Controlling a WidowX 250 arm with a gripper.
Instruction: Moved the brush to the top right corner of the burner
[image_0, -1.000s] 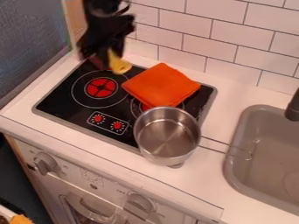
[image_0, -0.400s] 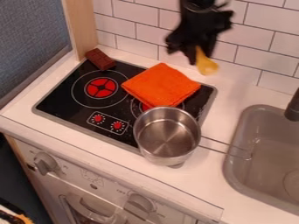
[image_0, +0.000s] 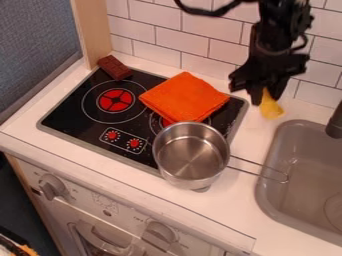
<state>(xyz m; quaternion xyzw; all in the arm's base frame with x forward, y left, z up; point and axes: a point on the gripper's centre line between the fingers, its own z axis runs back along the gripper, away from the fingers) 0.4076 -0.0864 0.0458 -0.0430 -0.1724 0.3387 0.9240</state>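
Observation:
The gripper (image_0: 262, 100) hangs over the counter just right of the stove's top right corner, shut on a yellow brush (image_0: 270, 106). The yellow part points down, above the strip between stove and sink; whether it touches the counter I cannot tell. The black burner plate (image_0: 73, 114) has a grey rim and two red rings, the right one largely covered.
An orange cloth (image_0: 186, 96) lies over the stove's right back part. In front of it stands a metal pot (image_0: 190, 156), its wire handle reaching to the grey sink (image_0: 267, 192). A brown block (image_0: 114, 67) rests at the stove's back left corner.
From the stove's back left the gripper has moved right, past the cloth, and lower over the counter by the sink, carrying the yellow brush. The brown block came into fuller view.

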